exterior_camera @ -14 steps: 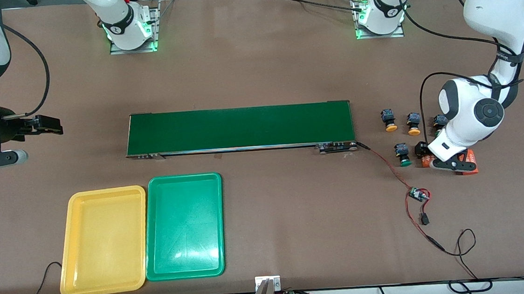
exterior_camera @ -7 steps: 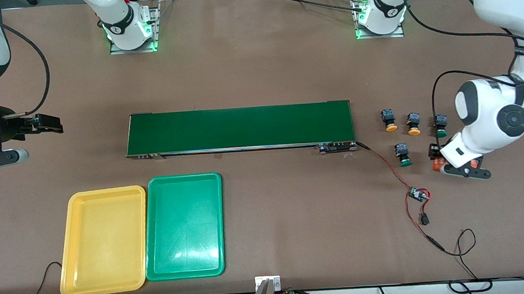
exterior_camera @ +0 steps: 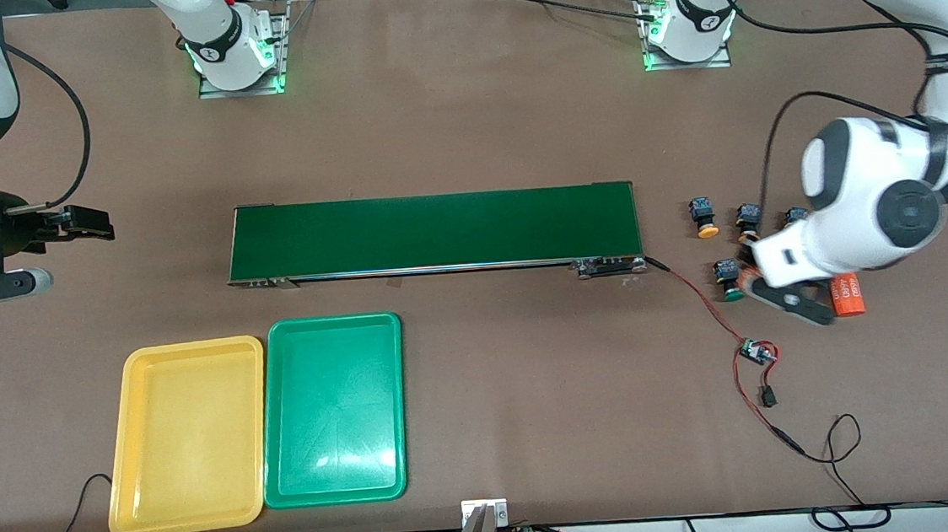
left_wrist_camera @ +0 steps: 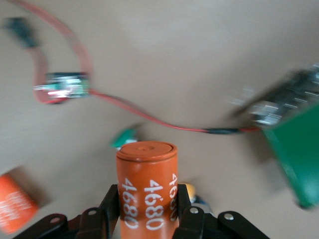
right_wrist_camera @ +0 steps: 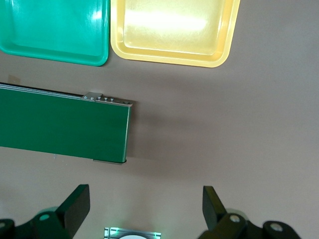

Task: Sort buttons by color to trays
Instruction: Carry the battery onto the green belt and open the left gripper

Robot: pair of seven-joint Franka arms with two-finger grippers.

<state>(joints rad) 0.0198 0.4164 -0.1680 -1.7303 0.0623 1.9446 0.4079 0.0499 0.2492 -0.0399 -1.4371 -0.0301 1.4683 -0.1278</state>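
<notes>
Buttons [exterior_camera: 703, 218] are seen clustered on the table at the left arm's end, just off the conveyor [exterior_camera: 434, 231] end: one orange-capped piece in plain sight, a green-capped one [exterior_camera: 727, 278] nearer the camera, and two more [exterior_camera: 747, 214] partly hidden under the left arm. None has been sorted yet. Both trays, yellow [exterior_camera: 190, 436] and green [exterior_camera: 335, 410], are seen side by side near the camera toward the right arm's end, both bare.

An orange cylinder [left_wrist_camera: 147, 191] marked "4680" is clamped upright in the left gripper [left_wrist_camera: 147, 211], over the green-capped button; it is no button at all. A second cylinder [exterior_camera: 847, 294] is left lying on the table just beside. The right gripper [right_wrist_camera: 145, 204] is held wide open with nothing in it, waiting over bare table off the other conveyor end.

Each button is judged light, rigid and hard plastic: a boxy black-and-blue body under a smooth rounded cap. The cap is likely slippery, so the flat-sided body is reckoned the better place for the fingers. Being small and lying on their sides, they could be rolled or flicked away by a careless touch. The trays are shallow, glossy plastic with rounded corners.
</notes>
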